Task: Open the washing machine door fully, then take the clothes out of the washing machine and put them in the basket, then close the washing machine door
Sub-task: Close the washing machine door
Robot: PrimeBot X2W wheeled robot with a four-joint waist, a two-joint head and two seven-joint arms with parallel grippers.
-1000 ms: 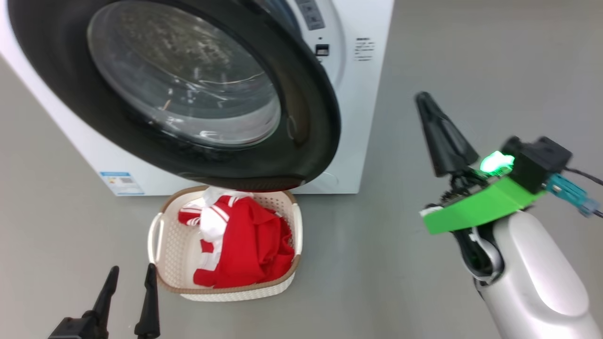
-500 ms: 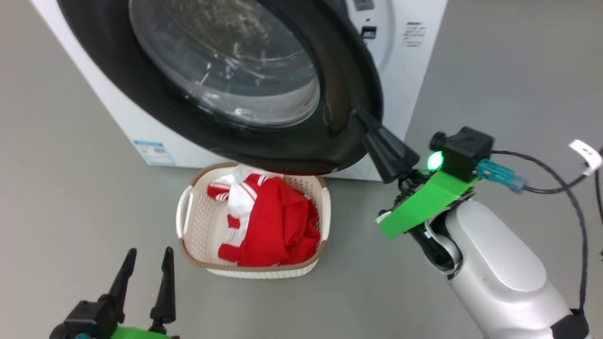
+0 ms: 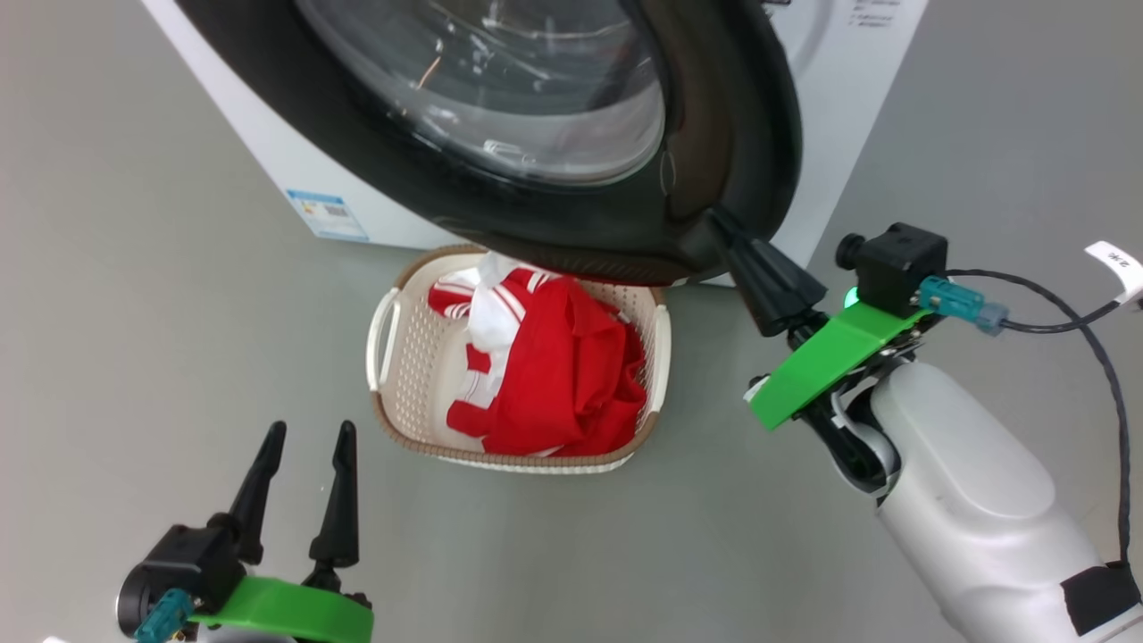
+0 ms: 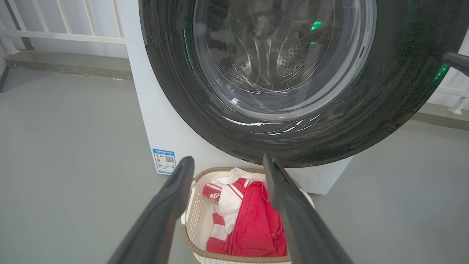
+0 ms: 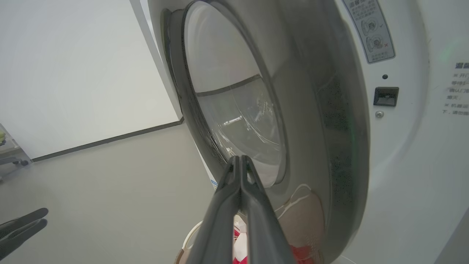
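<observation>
The door [image 3: 732,134] overhangs the basket [image 3: 386,344] of clothes [image 3: 571,384]; right jaws, pressed together, sit at its rim; left jaws spread empty nearby.

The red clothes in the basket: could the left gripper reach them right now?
Probably yes. The left gripper is open, the clothes lie uncovered in the basket, and nothing stands between them; the door overhangs just the far end.

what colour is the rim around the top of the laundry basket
Brown, with a woven look, on the cream-white perforated basket. It shows best in the head view.
</observation>
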